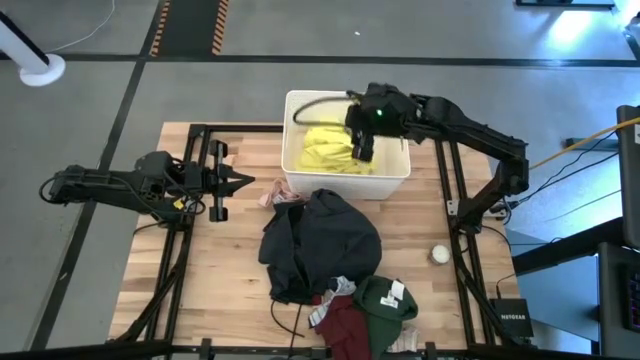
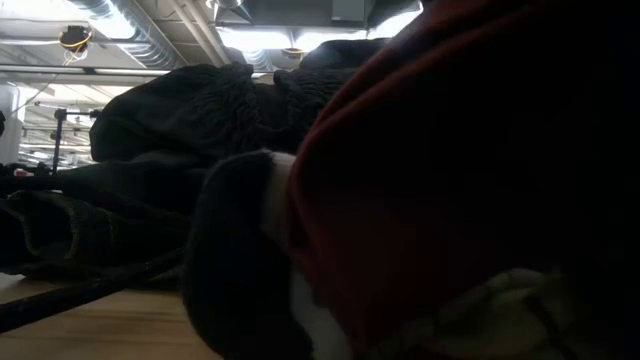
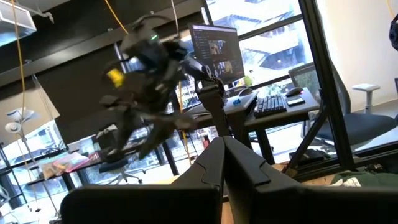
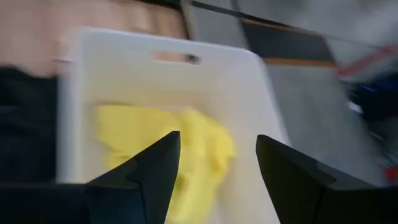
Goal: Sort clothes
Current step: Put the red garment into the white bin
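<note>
A neon yellow garment (image 1: 325,150) lies inside the white bin (image 1: 300,102) at the table's far middle; it also shows in the right wrist view (image 4: 196,146). My right gripper (image 1: 362,148) hovers over the bin, open and empty, above the yellow garment (image 4: 217,163). A large black garment pile (image 1: 320,245) lies on the table's middle. A maroon garment (image 1: 342,325) and a dark green one with a white label (image 1: 390,300) lie at the near edge. My left gripper (image 1: 245,181) is shut and empty at the table's left, left of the pile (image 3: 222,148).
A small white ball (image 1: 440,254) rests on the wood right of the pile. A pinkish scrap of cloth (image 1: 272,196) lies at the pile's far left corner. The low view is filled by the maroon cloth (image 2: 440,180) and black garments (image 2: 190,120) close up.
</note>
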Robot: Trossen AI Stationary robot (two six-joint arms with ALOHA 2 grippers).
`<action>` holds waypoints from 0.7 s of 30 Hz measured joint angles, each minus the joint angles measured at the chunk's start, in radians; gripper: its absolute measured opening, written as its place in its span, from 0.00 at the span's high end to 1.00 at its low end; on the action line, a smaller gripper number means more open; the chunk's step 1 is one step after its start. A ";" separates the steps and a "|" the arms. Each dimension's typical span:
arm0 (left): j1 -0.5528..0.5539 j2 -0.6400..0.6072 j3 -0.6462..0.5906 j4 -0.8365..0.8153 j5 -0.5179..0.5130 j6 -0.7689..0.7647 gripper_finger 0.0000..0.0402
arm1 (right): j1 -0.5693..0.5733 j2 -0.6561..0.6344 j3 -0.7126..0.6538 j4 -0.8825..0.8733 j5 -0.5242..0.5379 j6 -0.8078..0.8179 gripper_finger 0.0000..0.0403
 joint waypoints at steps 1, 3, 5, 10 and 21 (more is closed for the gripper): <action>0.000 0.000 0.000 0.000 0.000 -0.002 1.00 | 0.028 0.000 0.012 -0.018 -0.022 0.012 0.43; 0.000 0.000 0.000 0.000 0.000 -0.004 1.00 | 0.085 0.000 0.020 -0.049 -0.062 0.036 0.43; 0.000 0.000 0.000 0.000 0.000 -0.004 1.00 | 0.146 0.000 0.021 -0.081 -0.093 0.056 0.43; 0.000 0.000 0.000 0.000 0.000 -0.004 1.00 | 0.295 0.000 0.021 -0.143 -0.165 0.129 0.43; 0.000 0.000 0.000 0.000 0.000 -0.005 1.00 | 0.586 0.001 0.020 -0.157 -0.178 0.292 0.43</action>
